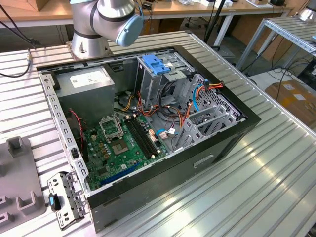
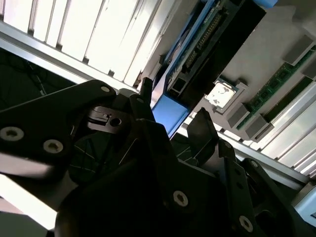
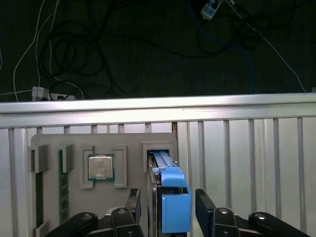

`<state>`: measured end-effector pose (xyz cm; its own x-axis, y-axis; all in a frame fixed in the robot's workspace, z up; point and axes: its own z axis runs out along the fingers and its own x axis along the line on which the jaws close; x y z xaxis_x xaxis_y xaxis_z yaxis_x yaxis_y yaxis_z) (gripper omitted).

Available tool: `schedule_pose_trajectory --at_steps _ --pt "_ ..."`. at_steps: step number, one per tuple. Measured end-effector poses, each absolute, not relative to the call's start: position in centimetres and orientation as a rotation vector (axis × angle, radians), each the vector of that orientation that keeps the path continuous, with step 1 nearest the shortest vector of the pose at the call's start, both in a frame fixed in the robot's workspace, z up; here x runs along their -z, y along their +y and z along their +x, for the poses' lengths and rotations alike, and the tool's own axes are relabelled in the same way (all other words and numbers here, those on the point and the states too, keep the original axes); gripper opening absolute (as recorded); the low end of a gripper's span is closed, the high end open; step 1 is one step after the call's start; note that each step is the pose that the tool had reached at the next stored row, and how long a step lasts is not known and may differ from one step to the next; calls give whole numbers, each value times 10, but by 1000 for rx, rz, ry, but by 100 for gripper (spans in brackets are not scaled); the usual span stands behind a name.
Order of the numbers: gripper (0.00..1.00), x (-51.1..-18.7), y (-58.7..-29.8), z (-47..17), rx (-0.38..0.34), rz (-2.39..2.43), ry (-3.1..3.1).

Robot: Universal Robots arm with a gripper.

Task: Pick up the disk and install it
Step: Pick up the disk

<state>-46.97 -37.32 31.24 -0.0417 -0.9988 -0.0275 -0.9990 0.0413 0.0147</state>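
The disk [image 3: 170, 197] stands on edge in a slot of a grey holder [image 3: 49, 143], its blue carrier toward the first wrist camera. My gripper [image 3: 168, 205] is open and straddles the disk, with one black finger [image 3: 134, 202] on one side and the other finger [image 3: 205, 205] on the opposite side. A small gap shows at each finger. In the second wrist view the blue carrier [image 2: 170, 113] sits between the same two fingers [image 2: 143, 98]. In the exterior view the open computer case [image 1: 148, 192] lies on the slatted table, with the arm's base behind it.
The holder also carries a processor chip [image 3: 101, 168] and green memory sticks [image 3: 39, 192]. Inside the case are a tall metal cage with a blue bracket [image 1: 155, 64], a grey box with a white sticker [image 1: 86, 81], the motherboard [image 1: 123, 143] and loose cables. A metal bracket [image 1: 64, 197] lies by the case's corner.
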Motion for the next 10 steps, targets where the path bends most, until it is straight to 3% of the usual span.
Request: schedule_pose_trajectory --at_steps 10 --pt "55 -302 -372 -470 -40 -2171 2263"
